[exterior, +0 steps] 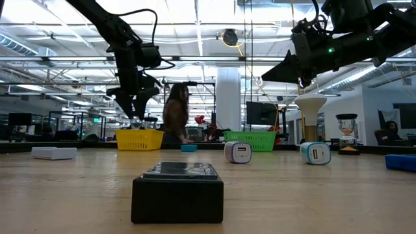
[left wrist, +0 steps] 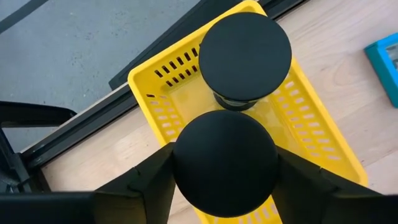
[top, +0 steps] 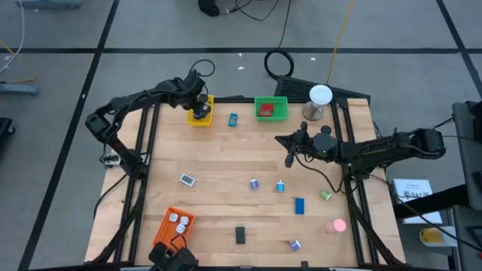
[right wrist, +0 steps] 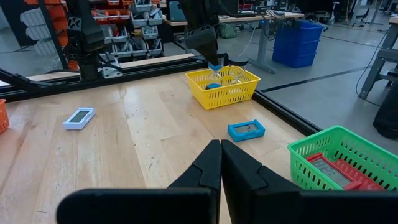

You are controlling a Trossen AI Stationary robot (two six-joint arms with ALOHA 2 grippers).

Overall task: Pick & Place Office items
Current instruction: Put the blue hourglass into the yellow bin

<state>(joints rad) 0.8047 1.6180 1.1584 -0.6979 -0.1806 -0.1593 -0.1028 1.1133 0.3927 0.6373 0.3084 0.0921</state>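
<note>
The left gripper [top: 199, 111] hangs right over the yellow basket [top: 203, 120] at the far edge of the worktop [top: 226, 162], and the left wrist view explains why: a black-capped sand timer [left wrist: 225, 163] sits pinched between its fingers. That looks like sorting by kind, so the drop is probably close. The fingers are spread about as wide as the timer and seem to be clamping it.

The right gripper [top: 289, 158] waits mid-worktop, raised, with its fingers [right wrist: 214, 163] pressed together on nothing, clear of the left arm's path.

The green basket [top: 271, 108] holds a red block [top: 265, 111]; the orange basket [top: 173, 224] near the front carries white bits [top: 178, 220]. Again, like with like.

Plenty remains loose: a cyan piece [top: 233, 119] between the yellow and green baskets, a white piece [top: 187, 179], a blue block [top: 300, 205], a black block [top: 240, 235] and a pink round piece [top: 337, 224] near the front right. The job seems well short of finished.
</note>
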